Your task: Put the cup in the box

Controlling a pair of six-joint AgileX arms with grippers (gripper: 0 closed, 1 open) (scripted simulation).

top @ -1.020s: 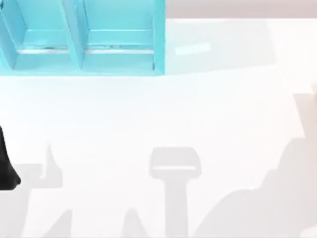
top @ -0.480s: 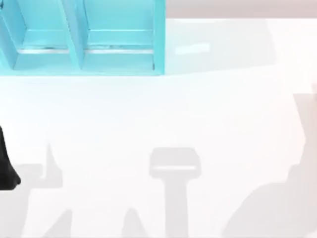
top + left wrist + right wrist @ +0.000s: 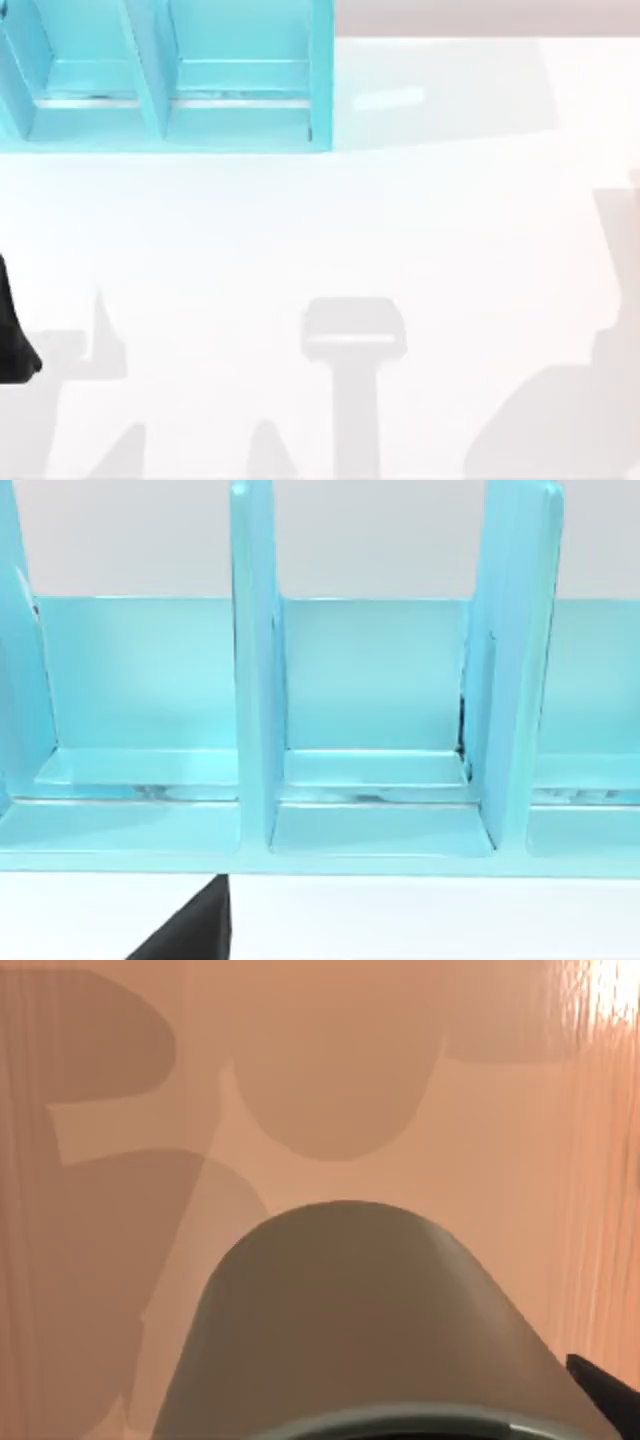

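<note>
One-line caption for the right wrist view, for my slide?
Olive-grey cup seen close from the right wrist camera, over a peach-toned surface crossed by soft shadows.

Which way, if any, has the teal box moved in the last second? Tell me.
No. In the top view the teal box keeps its right wall at the same spot along the table's far edge.

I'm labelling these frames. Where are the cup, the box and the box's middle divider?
cup point(image 3: 360, 1310), right wrist view, its grey side.
box point(image 3: 240, 125), top view, its floor.
divider point(image 3: 255, 680), left wrist view, its front edge.
</note>
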